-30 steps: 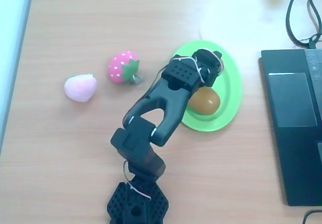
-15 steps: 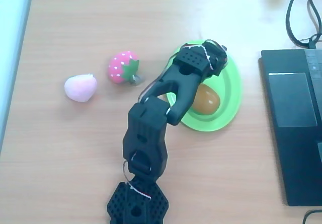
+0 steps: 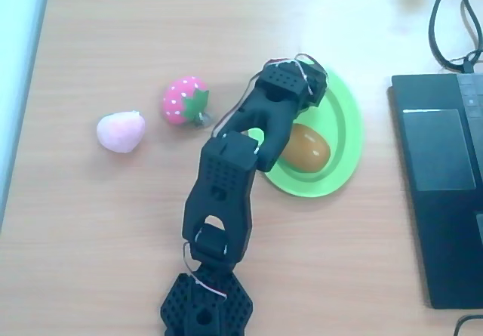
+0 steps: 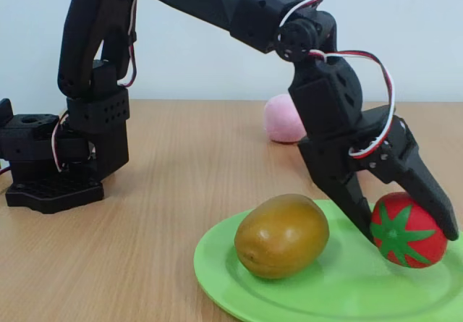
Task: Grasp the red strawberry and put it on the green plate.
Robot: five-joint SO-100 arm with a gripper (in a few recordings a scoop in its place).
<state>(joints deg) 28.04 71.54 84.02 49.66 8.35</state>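
Since the earlier overhead pictures the arm has straightened and its wrist is still over the far edge of the green plate (image 3: 349, 128). In the fixed view the gripper (image 4: 404, 224) hangs nose-down over the green plate (image 4: 239, 289), its two fingers closed around the red strawberry (image 4: 407, 231), which sits between them with its green leafy star facing the camera. The strawberry's underside lies at or just above the plate floor; contact cannot be told. Relative to the plate, the brown egg-shaped fruit (image 4: 282, 235) lies on its side inside the rim, just beside the strawberry and apart from the inner finger. The release turns on this: the strawberry is already within the rim, directly below the wrist, so spreading the fingers should leave it on the plate.
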